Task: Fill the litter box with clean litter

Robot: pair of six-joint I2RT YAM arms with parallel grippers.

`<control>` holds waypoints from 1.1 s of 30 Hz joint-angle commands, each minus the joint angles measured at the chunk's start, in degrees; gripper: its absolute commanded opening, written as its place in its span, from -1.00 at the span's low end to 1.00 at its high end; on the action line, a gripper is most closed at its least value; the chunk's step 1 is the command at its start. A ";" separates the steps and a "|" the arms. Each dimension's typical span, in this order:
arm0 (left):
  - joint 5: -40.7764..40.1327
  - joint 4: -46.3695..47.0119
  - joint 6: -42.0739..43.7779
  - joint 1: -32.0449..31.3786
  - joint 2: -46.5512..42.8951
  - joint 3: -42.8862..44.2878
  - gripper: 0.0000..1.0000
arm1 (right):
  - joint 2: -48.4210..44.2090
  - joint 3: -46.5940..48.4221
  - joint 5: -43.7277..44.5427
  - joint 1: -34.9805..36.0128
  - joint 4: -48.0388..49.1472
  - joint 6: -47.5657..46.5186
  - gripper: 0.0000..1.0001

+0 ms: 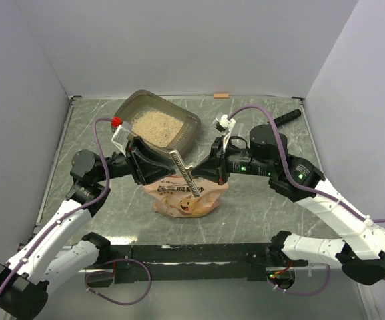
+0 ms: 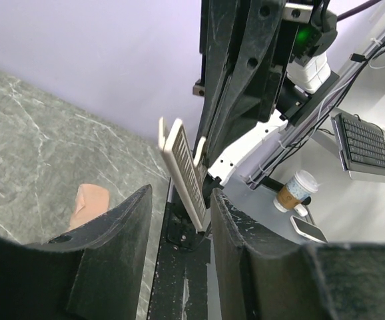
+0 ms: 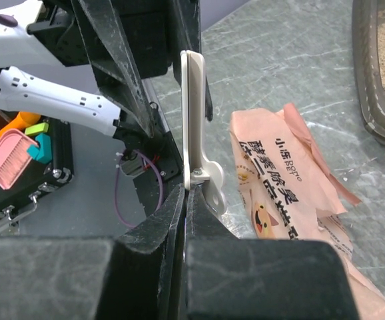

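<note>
Grey desk (image 1: 259,200): one grey-brown translucent plastic litter box (image 1: 190,135), one orange-pink crinkly pouch (image 1: 182,200), top hidden. Your right tool (image 3: 187,192) clenches one cream ribbed strip (image 3: 192,113); left tool (image 2: 180,195) released around it.

The litter box (image 1: 191,132) is smooth translucent grey-brown plastic holding gritty beige litter (image 1: 158,125), the pouch (image 1: 186,200) is crinkly, faintly shiny orange-pink plastic film, the ribbed strip (image 1: 182,170) is matt cream plastic, the table (image 1: 259,207) has a smooth, grey-marbled sheen, and the left gripper (image 2: 180,197) is matt black and dust-scuffed.
</note>
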 commanded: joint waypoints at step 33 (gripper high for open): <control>3.28 3.38 0.84 1.76 0.42 3.43 -0.94 | -0.90 -4.18 2.13 3.92 5.57 1.67 -0.11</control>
